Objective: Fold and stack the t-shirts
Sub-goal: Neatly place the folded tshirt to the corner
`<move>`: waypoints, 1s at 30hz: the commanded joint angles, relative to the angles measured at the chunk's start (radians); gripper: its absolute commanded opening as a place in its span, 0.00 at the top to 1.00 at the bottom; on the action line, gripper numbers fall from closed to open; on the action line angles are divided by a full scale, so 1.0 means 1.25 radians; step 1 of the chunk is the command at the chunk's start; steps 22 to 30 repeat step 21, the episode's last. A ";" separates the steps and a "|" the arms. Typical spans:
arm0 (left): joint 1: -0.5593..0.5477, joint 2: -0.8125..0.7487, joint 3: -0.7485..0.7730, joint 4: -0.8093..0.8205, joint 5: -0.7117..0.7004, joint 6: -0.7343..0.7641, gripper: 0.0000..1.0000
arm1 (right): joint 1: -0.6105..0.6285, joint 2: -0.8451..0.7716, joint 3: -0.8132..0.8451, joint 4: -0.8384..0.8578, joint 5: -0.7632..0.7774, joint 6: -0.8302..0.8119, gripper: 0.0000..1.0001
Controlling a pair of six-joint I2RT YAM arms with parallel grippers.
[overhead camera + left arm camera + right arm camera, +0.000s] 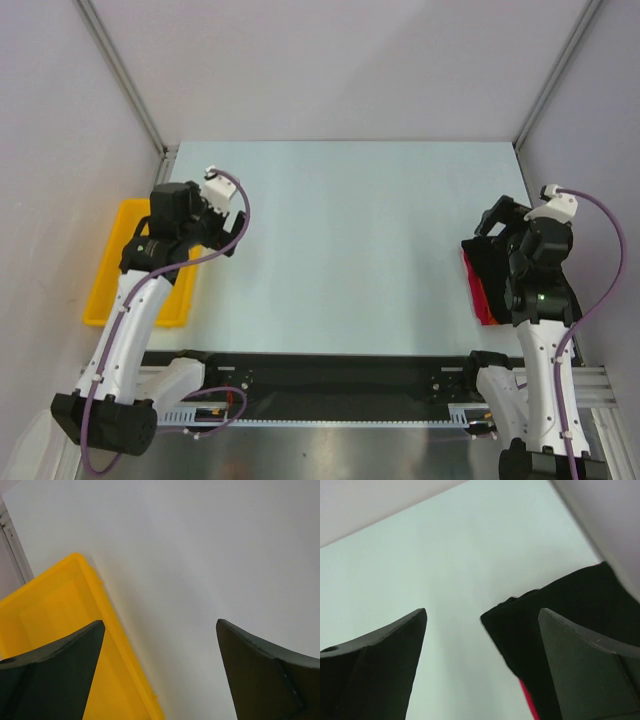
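Black shirt on red one at the right side of the counter

Black fingers of the left claw (160, 625) stand wide apart and hold nothing; it hangs over the inner rim of the yellow tray (50, 605), which lies at the left edge of the counter (350, 240). The right claw (482, 611) is also spread wide and holds nothing, above the left border of the black t-shirt (560, 592). This shirt lies folded near the right wall, on top of a red t-shirt (482, 300) whose edge shows along its near-left side. Beyond both, the counter is pale up to the back wall
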 commanded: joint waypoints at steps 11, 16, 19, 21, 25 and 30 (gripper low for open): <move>0.112 -0.100 -0.117 0.003 0.012 -0.084 0.00 | 0.023 -0.088 -0.064 -0.105 -0.027 0.058 0.00; 0.134 -0.102 -0.121 -0.002 0.023 -0.084 0.00 | 0.023 -0.094 -0.065 -0.104 0.013 0.080 0.00; 0.133 -0.099 -0.120 -0.009 0.024 -0.083 0.00 | 0.023 -0.096 -0.070 -0.096 0.008 0.079 0.00; 0.134 -0.103 -0.118 -0.016 0.020 -0.080 0.00 | 0.024 -0.097 -0.071 -0.095 0.018 0.063 0.00; 0.134 -0.103 -0.118 -0.016 0.020 -0.080 0.00 | 0.024 -0.097 -0.071 -0.095 0.018 0.063 0.00; 0.134 -0.103 -0.118 -0.016 0.020 -0.080 0.00 | 0.024 -0.097 -0.071 -0.095 0.018 0.063 0.00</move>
